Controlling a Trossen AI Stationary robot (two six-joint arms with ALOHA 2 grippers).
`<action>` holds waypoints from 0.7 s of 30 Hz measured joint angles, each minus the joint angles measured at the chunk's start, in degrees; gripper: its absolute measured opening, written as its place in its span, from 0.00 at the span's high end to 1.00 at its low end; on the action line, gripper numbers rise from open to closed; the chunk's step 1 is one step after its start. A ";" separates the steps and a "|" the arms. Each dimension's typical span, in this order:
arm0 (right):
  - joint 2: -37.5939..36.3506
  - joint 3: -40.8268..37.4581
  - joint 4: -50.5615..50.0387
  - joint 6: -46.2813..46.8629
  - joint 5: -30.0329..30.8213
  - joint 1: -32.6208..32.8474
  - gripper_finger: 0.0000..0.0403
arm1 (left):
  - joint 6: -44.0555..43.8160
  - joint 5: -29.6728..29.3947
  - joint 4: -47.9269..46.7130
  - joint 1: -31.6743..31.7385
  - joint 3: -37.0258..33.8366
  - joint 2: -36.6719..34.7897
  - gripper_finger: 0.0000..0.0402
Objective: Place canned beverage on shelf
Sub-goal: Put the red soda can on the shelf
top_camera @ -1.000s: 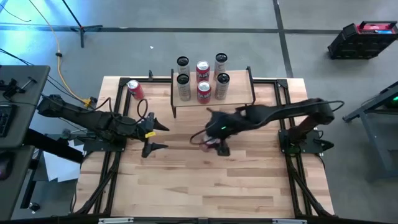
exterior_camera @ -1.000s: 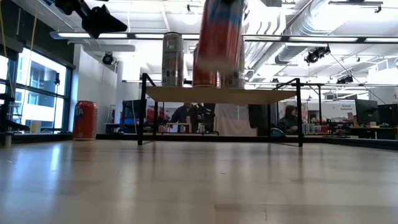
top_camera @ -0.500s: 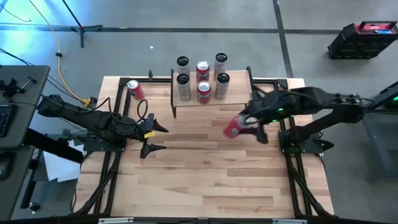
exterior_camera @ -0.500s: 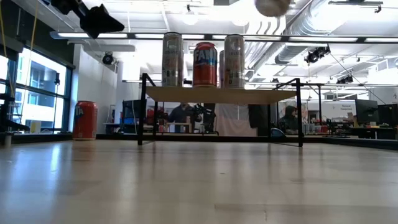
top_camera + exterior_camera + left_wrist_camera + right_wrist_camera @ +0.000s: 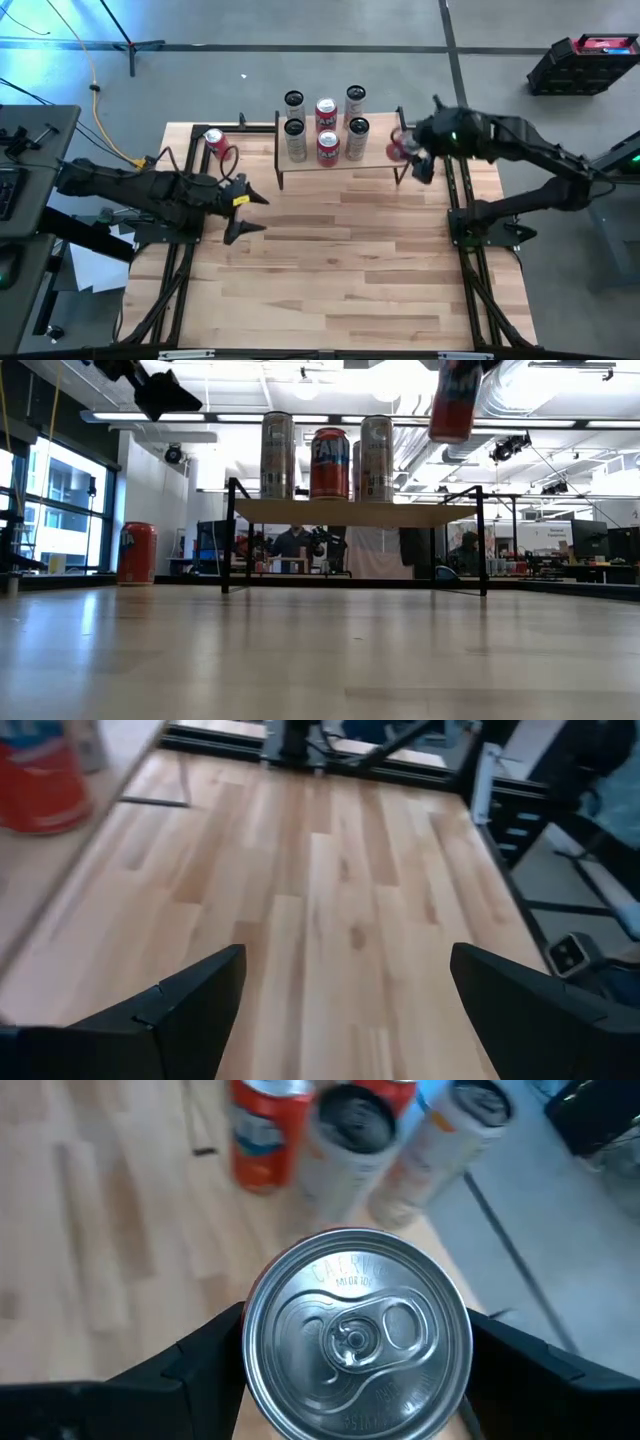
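A wooden table (image 5: 330, 270) seen from above. On its left, the left gripper (image 5: 243, 213) hovers over the table with its jaws spread wide and nothing between them. Behind it a red can (image 5: 217, 144) stands alone on the table. In the middle at the back, the shelf (image 5: 385, 153) carries six upright cans (image 5: 326, 128) (two rows of three). At the shelf's right end, the right gripper (image 5: 410, 152) holds a red canned beverage (image 5: 399, 149) in the air, jaws pinching its sides.
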 joint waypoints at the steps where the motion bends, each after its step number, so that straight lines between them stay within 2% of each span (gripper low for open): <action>1: 0.16 0.07 0.38 -2.42 -1.05 -2.53 0.28 | 0.04 -0.04 -1.51 0.89 0.97 0.00 0.14; 5: 1.36 0.51 2.57 -11.31 -6.21 -12.53 0.28 | 2.54 -0.44 -5.31 5.21 4.45 0.00 0.14; 11: 6.09 0.51 6.54 -22.05 -20.18 -26.12 0.28 | 8.11 -0.21 -5.75 13.79 7.82 -0.02 0.14; 15: 10.31 0.50 9.03 -27.44 -28.48 -32.61 0.28 | 9.60 3.05 -5.93 20.21 9.74 -0.02 0.14; 21: 18.87 5.00 7.25 -29.42 -34.42 -38.91 0.28 | 11.22 7.25 -6.45 27.53 12.15 0.00 0.14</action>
